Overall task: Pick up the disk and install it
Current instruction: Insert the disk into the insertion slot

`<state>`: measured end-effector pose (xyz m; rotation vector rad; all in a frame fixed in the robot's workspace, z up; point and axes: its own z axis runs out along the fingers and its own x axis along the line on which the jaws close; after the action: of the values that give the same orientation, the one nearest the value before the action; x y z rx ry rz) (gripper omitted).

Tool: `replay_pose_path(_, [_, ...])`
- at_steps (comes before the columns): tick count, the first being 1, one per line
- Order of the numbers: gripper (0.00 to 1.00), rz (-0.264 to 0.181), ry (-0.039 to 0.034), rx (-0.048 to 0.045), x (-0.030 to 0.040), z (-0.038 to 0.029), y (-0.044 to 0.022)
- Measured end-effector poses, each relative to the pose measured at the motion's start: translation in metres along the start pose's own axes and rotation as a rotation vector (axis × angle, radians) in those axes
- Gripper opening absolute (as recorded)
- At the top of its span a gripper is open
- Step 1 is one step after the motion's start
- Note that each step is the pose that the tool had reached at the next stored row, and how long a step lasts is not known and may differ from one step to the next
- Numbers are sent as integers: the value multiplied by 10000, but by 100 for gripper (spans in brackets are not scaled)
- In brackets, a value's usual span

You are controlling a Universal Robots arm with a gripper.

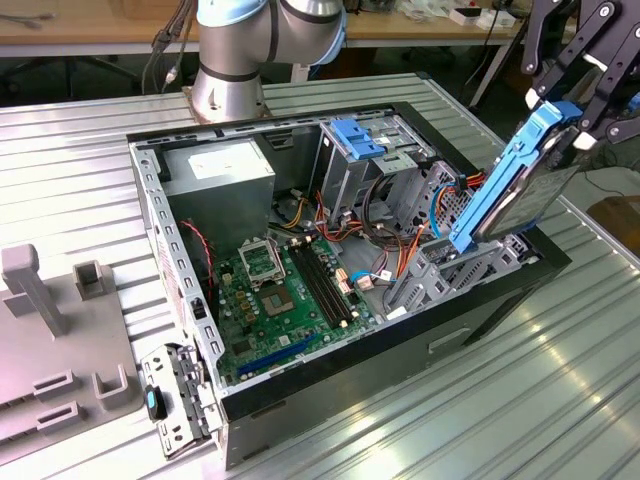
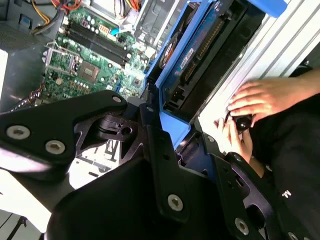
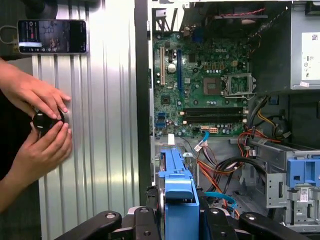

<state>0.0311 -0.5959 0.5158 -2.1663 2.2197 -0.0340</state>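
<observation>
Silver-grey flat rectangular metal disk (image 1: 545,200) with light-blue plastic carrier rails: off the tabletop, tilted steeply, over the edge of the case at the exterior view's right. Black linked pincer (image 1: 575,120) clenched on the disk's upper end (in the first wrist view the blue rail end sits squarely between the black fingers (image 3: 145,220)). Lower end of the disk hangs just beside the grey metal drive cage (image 1: 450,265); contact cannot be told.

Black-and-grey open computer case (image 1: 180,260) lies on its side on the ribbed silver metal tabletop (image 1: 500,400). Inside it:
- green motherboard (image 1: 280,300), near and towards the exterior view's left;
- grey power-supply box (image 1: 220,170) with a white label, far left corner;
- blue plastic bracket (image 1: 355,135) atop a metal cage, far side.

Grey moulded fixture block (image 1: 60,350) sits on the tabletop at the exterior view's left, apart from the case.

First wrist view: a person's hands (image 3: 45,147) hold a small black round knob (image 3: 44,121) over the tabletop beside the case; a black phone (image 3: 52,36) lies flat near them.
</observation>
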Motion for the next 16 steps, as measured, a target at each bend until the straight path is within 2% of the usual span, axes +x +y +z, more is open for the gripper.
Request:
replay_pose_path(1, [37,0,-3,1,-124,26,-48])
replay_pose_path(3, [37,-3,10,1,-227,63,-63])
replay_pose_path(4, [37,-9,23,0,-250,92,-90])
replay_pose_path(6, [37,-116,18,-11,-257,150,-145])
replay_pose_path(10, [37,-316,14,-17,-292,231,-154])
replay_pose_path(11, [37,-315,13,-25,-324,266,-172])
replay_pose_path(12, [37,-307,13,-51,-332,324,-224])
replay_pose_path(13, [37,-291,15,-64,-332,349,-237])
replay_pose_path(16, [37,-297,8,-73,-332,418,-233])
